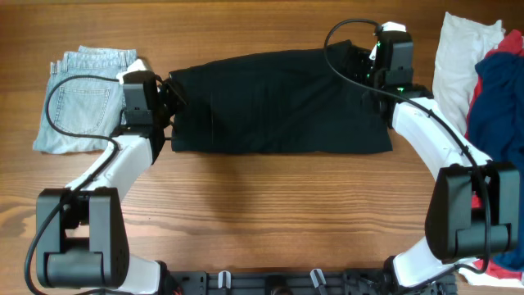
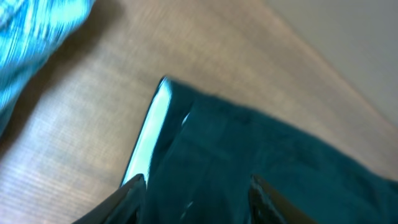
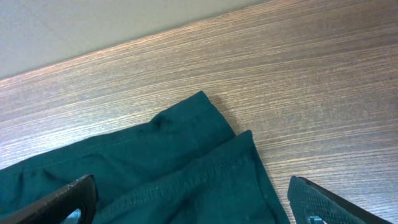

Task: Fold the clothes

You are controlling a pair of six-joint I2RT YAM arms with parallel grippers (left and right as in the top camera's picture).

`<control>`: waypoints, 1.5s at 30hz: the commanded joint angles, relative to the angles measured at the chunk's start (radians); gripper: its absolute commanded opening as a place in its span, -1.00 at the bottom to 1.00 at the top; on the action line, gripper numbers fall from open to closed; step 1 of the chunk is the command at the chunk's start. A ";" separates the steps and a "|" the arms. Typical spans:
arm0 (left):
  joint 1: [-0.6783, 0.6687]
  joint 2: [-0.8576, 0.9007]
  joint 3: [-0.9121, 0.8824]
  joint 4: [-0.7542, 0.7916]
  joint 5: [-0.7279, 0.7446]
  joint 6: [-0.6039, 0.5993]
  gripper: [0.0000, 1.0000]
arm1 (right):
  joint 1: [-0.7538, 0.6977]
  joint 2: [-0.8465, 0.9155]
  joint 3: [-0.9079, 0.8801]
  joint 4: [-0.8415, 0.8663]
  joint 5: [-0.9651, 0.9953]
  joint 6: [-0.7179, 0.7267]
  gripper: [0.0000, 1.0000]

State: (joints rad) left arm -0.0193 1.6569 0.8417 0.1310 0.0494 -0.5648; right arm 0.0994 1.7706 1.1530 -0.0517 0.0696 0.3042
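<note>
A large black garment (image 1: 278, 102) lies flat across the middle of the wooden table, folded into a wide rectangle. My left gripper (image 1: 169, 97) is at its left end; in the left wrist view the open fingers (image 2: 196, 186) straddle the dark cloth (image 2: 261, 162) beside a pale lining strip (image 2: 149, 134). My right gripper (image 1: 370, 67) is at the garment's upper right corner; in the right wrist view the open fingers (image 3: 189, 199) hover over the hemmed corner (image 3: 186, 155). Neither holds cloth.
Folded light-blue denim (image 1: 82, 98) lies at the far left, also blurred in the left wrist view (image 2: 31, 37). A pile of white (image 1: 458, 57), red (image 1: 508, 45) and navy (image 1: 499, 98) clothes sits at the right edge. Bare wood (image 1: 270, 205) fronts the garment.
</note>
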 commanded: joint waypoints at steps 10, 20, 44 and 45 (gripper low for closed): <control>0.004 0.009 0.014 -0.187 0.005 0.011 0.29 | -0.015 0.024 0.017 -0.484 0.025 0.046 0.99; 0.004 0.103 0.013 -0.258 0.059 0.012 0.14 | -0.014 0.024 0.016 -0.631 -0.027 0.099 0.99; 0.006 0.157 0.013 -0.897 0.089 0.094 -0.92 | -0.023 0.139 0.017 -0.984 0.055 0.118 -0.90; 0.010 0.157 0.013 -0.916 0.055 0.094 -0.92 | -0.023 0.122 0.017 -1.007 0.055 0.119 -0.90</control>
State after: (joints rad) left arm -0.0120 1.7531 0.9169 -0.7090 0.2806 -0.5053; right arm 0.0723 1.9198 1.1839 -1.0183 0.0914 0.3889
